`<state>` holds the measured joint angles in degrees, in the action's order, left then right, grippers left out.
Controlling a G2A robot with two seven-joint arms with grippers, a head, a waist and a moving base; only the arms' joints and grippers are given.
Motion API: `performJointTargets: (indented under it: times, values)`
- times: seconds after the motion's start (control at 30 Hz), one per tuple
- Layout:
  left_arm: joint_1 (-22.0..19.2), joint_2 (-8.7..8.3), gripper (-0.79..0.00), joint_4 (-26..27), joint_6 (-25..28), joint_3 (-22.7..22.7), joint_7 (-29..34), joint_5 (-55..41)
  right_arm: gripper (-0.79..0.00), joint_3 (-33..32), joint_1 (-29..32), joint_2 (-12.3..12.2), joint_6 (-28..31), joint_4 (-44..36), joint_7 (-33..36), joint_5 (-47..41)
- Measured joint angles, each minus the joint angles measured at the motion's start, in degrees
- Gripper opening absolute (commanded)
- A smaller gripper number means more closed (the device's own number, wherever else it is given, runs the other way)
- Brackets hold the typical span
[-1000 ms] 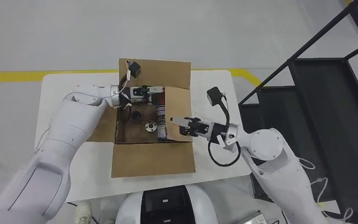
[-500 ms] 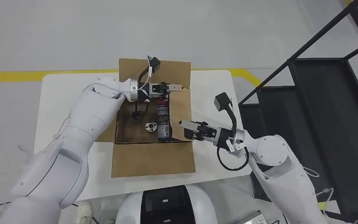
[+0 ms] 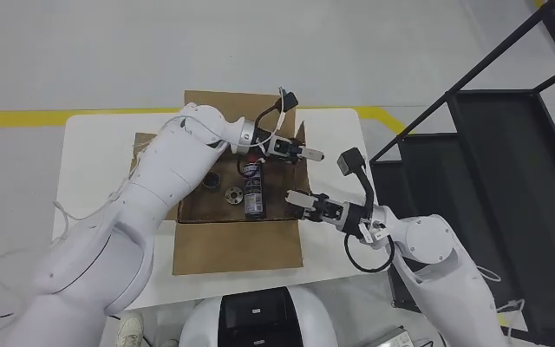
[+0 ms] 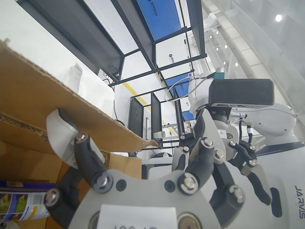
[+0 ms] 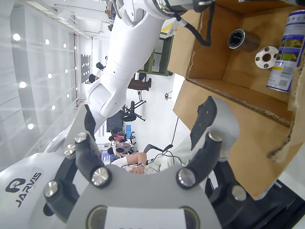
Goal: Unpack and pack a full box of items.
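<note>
Left arm: stretched from the left side of the table [image 3: 104, 156] across the open cardboard box [image 3: 238, 247], wrist over the box's far right corner. Left gripper [image 3: 309, 156] sits just past the box's right wall. Its claw is spread wide with nothing held. In the left wrist view the torn edge of a raised flap [image 4: 71, 101] runs in between the 2 fingers, and 1 finger [image 4: 59, 125] is right at the cardboard. Cannot tell whether it touches.

Right arm: comes in from the table's right side, forearm low. Right gripper [image 3: 293, 197] is at the box's near right corner, pointing toward the box. Its claw is also wide, with nothing between the fingers. In the right wrist view 1 finger [image 5: 209, 115] shows in front of the box's near flap. The 2 grippers are near each other but apart.

Box: stands mid-table, top open, with the near and far flaps folded out flat. 3 items lie on its floor:
- spray can [image 3: 253, 186], lying on its side along the right wall, blue and yellow label;
- pale metal flange ring [image 3: 232, 195], lying flat just beside the can;
- dark cylinder [image 3: 211, 180], further left, apart from the ring.

No item is in either claw.
</note>
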<state>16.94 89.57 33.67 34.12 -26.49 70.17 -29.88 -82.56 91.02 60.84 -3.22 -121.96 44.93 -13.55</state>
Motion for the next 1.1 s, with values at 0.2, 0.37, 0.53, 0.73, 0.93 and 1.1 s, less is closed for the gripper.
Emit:
performJointTargets:
  times: [0.2, 0.37, 0.53, 0.73, 0.93, 1.1]
  values:
    - [-1.2, 2.29, 0.0, -2.8, -1.1, 1.3, 1.1, -3.8, 0.0, -1.6, 1.9, -0.2, -3.3, 1.6, -3.7, 1.6]
    - [-1.9, 1.61, 0.0, -5.1, -1.8, -0.7, 1.8, -8.0, 0.0, -1.1, 1.2, -0.1, -5.6, 4.2, -6.1, 2.1]
    - [-2.1, -1.83, 0.0, -4.3, -2.0, -4.6, 2.1, -10.3, 0.0, -0.5, 1.0, 0.0, -5.8, 5.6, -6.2, 1.9]
    - [0.2, -8.93, 0.0, 2.0, -2.2, -11.6, 2.2, -9.2, 0.0, -0.5, 1.0, -0.1, -8.8, 7.3, -8.9, 4.0]
    - [6.3, -16.44, 0.0, 10.6, -4.6, -19.7, 4.6, -5.8, 0.0, 1.7, -0.9, 0.2, -18.1, 8.7, -16.6, 10.5]
    - [12.2, -21.0, 0.0, 15.2, -5.3, -26.6, 5.3, -5.4, 0.0, 4.0, -4.2, 0.5, -20.4, 13.1, -17.8, 11.8]
